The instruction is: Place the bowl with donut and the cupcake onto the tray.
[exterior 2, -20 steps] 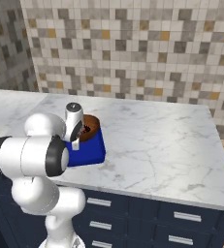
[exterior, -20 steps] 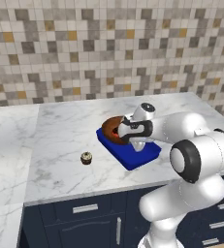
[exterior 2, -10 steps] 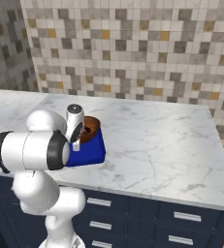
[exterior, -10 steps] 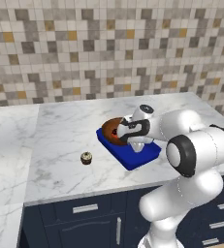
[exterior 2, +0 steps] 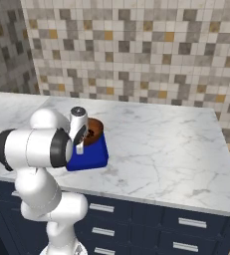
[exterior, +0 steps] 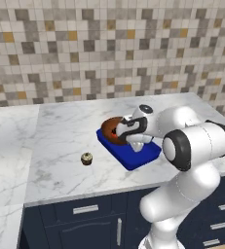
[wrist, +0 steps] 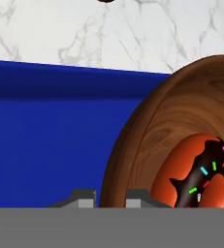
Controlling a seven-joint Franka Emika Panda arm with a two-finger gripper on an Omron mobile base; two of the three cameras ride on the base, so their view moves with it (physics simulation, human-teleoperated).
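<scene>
Marble tabletop [exterior: 60, 131] below mosaic tile wall — I see the gripper [wrist: 109, 198] clenched on the rim of the bowl with donut [wrist: 181, 160], which sits over the blue tray [exterior: 133, 154], cupcake [exterior: 86, 158] apart on the tabletop to its left.

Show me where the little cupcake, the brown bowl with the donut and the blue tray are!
Tiny dark-wrapped cupcake [exterior: 86, 158]: left base view, its pale top.
Round brown wooden bowl with donut [wrist: 147, 131]: hand view, inner wall.
Deep blue rectangular tray [exterior: 136, 155]: left base view, bare floor.
</scene>
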